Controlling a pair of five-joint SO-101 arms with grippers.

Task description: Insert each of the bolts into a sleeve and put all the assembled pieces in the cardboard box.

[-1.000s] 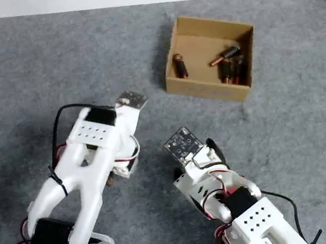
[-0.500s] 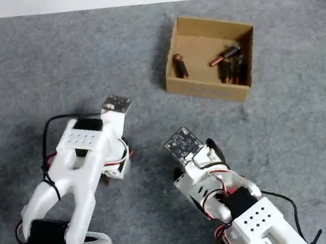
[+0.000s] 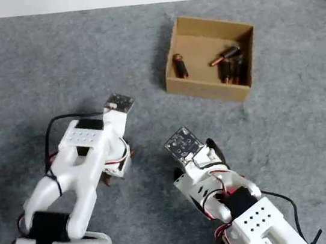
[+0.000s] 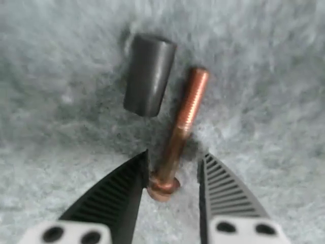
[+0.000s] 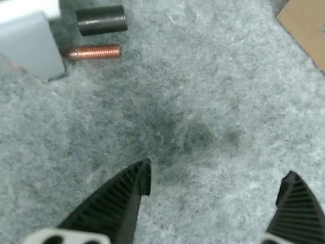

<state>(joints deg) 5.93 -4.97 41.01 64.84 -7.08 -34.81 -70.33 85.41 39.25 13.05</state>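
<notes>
- Left claw (image 4: 175, 155) sits low over the grey carpet (image 4: 61, 127), its fingers spread to either side of the head of the copper bolt (image 4: 185, 122). One finger looks to touch the head and the other stands just off it, so I read no pinch.
- That bolt lies flat with its threaded end pointing away from the claw. The black sleeve (image 4: 149, 73) lies just beside the threaded end, not on it.
- My right claw (image 5: 218, 170) is spread wide above bare carpet and holds nothing. From its wrist view I see the bolt (image 5: 94, 52) and sleeve (image 5: 101, 20) farther off, lying side by side.
- From above, the cardboard box (image 3: 207, 91) stands open beyond both arms. One assembled piece (image 3: 179, 66) lies near one wall and a cluster of others (image 3: 231, 64) lies toward the opposite wall.
</notes>
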